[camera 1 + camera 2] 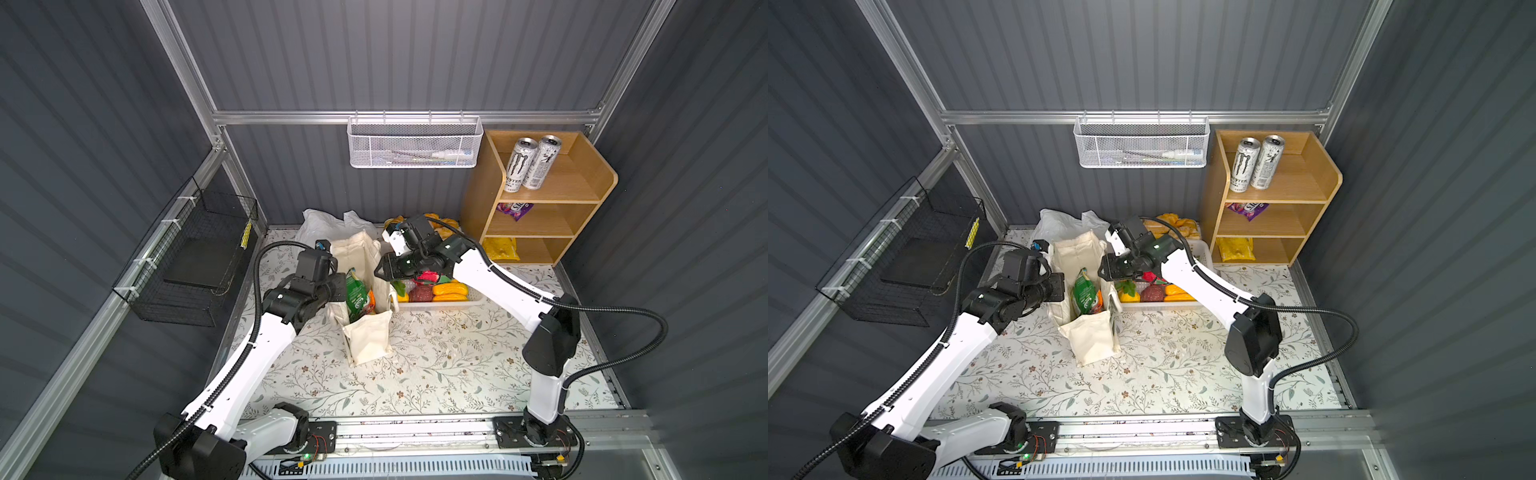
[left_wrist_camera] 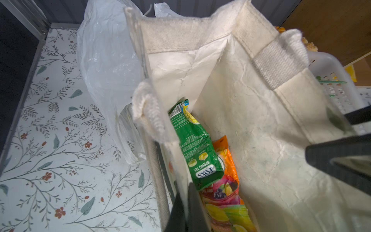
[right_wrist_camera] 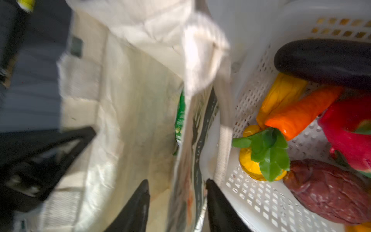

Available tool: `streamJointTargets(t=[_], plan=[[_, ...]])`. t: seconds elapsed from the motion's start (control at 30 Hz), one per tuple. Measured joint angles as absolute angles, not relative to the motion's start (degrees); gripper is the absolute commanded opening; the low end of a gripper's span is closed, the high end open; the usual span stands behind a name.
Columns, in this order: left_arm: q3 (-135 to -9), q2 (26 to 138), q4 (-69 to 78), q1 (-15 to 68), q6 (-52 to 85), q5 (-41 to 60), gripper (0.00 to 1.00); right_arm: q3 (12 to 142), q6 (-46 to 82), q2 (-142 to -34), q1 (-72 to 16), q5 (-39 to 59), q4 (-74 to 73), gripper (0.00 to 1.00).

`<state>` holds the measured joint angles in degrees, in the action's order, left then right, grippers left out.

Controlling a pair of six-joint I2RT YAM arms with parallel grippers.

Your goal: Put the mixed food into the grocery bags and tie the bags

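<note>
Two robot arms flank an open canvas tote [image 1: 358, 253]. The left claw [image 2: 185, 191] is pinched together on one side wall. The right claw [image 3: 177, 180] straddles the opposite wall, jaws apart, not yet pinching. Just beyond the left claw, inside the tote, lie a green snack packet [image 2: 192, 144] and a multicoloured packet [image 2: 224, 192]. Just outside the right claw, a white perforated basket [image 3: 261, 200] holds an eggplant [image 3: 325, 60] and other toy produce. A white plastic bag [image 2: 106, 60] slumps behind. Packing looks barely begun, and nothing is tied.
</note>
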<state>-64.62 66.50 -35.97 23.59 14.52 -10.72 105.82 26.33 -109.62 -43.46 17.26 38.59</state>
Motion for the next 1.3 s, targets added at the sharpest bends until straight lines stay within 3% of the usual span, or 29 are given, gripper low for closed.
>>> streamJointTargets(t=[0.03, 0.3, 0.67, 0.73, 0.87, 1.0, 1.1, 1.3], plan=[[-65.2, 67.1, -36.4, 23.6, 13.9, -11.7, 0.00, 105.1, 26.5, -109.3, -43.7, 17.4, 38.5, 0.00], [-71.0, 73.5, -38.6, 22.9, 9.0, -16.8, 0.00, 95.2, 30.9, -101.6, -46.4, 15.6, 32.2, 0.00], [-75.1, 78.1, -38.9, 15.6, 5.0, -18.0, 0.01, 94.4, 37.5, -103.5, -47.6, 14.9, 25.2, 0.00], [-75.1, 78.1, -39.0, 15.4, 4.7, -17.4, 0.36, 94.7, 37.6, -103.9, -47.6, 14.9, 24.9, 0.00], [-75.1, 76.8, -38.5, 15.4, 5.1, -14.9, 0.71, 94.1, 37.5, -103.5, -47.5, 14.7, 24.8, 0.00], [-75.0, 72.2, -37.5, 15.4, 6.6, -13.9, 0.79, 88.6, 37.5, -99.5, -46.9, 13.7, 23.4, 0.00], [-75.9, 70.6, -37.3, 15.3, 7.7, -15.6, 0.80, 83.5, 37.6, -95.7, -46.1, 13.4, 22.3, 0.00], [-77.5, 77.8, -36.1, 12.7, 10.8, -19.5, 0.80, 78.8, 38.7, -92.9, -45.0, 13.0, 20.6, 0.00]])
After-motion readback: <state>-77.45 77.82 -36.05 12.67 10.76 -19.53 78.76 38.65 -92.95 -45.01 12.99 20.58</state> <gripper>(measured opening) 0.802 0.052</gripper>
